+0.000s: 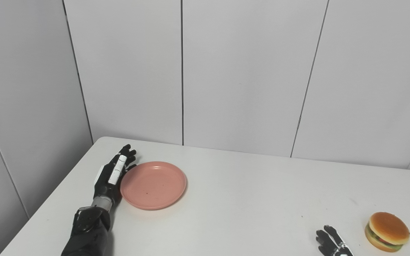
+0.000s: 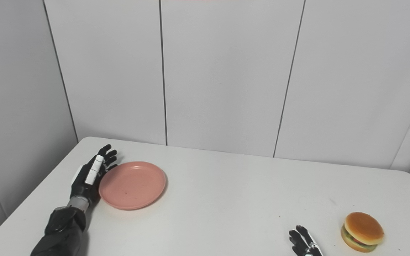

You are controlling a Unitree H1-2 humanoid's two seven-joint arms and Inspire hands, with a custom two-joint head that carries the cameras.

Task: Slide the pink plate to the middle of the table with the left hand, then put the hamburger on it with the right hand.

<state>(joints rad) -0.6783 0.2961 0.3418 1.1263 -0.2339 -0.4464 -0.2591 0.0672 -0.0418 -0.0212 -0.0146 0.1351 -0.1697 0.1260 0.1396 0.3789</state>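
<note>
The pink plate (image 1: 153,185) lies on the left part of the white table (image 1: 247,199). My left hand (image 1: 114,172) rests open beside the plate's left rim, fingers stretched along it toward the wall, touching or nearly touching the edge. The hamburger (image 1: 387,232) sits near the table's front right corner. My right hand (image 1: 331,242) shows only at the bottom edge, fingers spread and open, a short way left of the hamburger and holding nothing.
Grey wall panels stand close behind the table's far edge (image 1: 262,153). The table's left edge (image 1: 53,192) runs just beside my left arm. A broad stretch of bare tabletop lies between plate and hamburger.
</note>
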